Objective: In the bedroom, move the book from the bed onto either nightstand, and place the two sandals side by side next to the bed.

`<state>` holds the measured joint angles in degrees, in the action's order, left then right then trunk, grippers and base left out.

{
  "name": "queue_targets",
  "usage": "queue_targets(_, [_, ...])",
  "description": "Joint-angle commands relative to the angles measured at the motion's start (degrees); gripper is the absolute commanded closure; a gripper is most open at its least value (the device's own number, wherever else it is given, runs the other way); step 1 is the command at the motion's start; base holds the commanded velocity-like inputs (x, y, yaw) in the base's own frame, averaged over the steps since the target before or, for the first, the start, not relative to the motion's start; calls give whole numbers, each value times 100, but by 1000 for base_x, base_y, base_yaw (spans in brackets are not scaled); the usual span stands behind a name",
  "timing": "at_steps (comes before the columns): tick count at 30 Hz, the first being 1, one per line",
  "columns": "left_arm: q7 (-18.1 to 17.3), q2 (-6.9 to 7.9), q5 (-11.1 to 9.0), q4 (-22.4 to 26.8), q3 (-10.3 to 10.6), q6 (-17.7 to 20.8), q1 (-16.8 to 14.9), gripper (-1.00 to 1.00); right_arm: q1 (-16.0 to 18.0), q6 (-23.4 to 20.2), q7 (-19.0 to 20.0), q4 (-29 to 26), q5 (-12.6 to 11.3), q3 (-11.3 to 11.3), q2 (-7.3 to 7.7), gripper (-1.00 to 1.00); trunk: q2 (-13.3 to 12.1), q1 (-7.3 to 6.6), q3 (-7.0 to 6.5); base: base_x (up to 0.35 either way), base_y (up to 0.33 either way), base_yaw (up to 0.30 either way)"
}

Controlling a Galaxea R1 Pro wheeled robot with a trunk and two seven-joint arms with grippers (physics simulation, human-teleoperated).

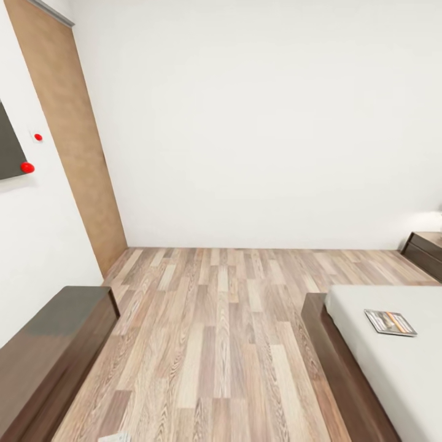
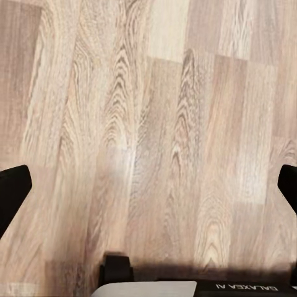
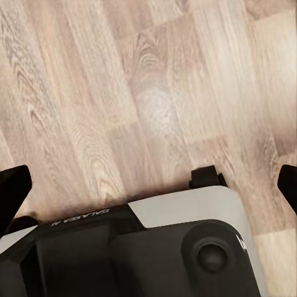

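The book (image 1: 390, 322), thin with a light, patterned cover, lies flat on the pale mattress of the bed (image 1: 405, 387) at the right of the head view. The bed's dark wooden frame (image 1: 334, 362) borders the floor. A dark brown nightstand (image 1: 425, 250) stands by the far wall beyond the bed. The sandals are out of view. My left gripper (image 2: 150, 190) hangs open over bare plank floor, its black fingertips (image 2: 12, 192) wide apart. My right gripper (image 3: 150, 189) is open too, above the floor and my own base (image 3: 185, 216).
A long brown cabinet with a grey top (image 1: 55, 350) runs along the left wall. A brown door (image 1: 73, 141) stands in the far left corner. Wood-plank floor (image 1: 215, 331) lies between cabinet and bed, up to the white far wall.
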<state>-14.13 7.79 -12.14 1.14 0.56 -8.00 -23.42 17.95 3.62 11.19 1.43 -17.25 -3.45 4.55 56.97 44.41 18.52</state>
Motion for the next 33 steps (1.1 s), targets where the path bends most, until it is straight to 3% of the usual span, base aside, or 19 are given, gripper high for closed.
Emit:
queue_targets(1, [-29, 2, -43, -8, 7, -11, -5, -100, 7, 25, 32, 15, -24, -33, 2, -100, 4, 4, 7, 332, 117, 0])
queue_targets(33, [-29, -9, -43, -12, 5, -17, -5, -100, 7, 17, 32, 17, -30, -33, 2, -100, 4, 4, 7, 332, 101, 0])
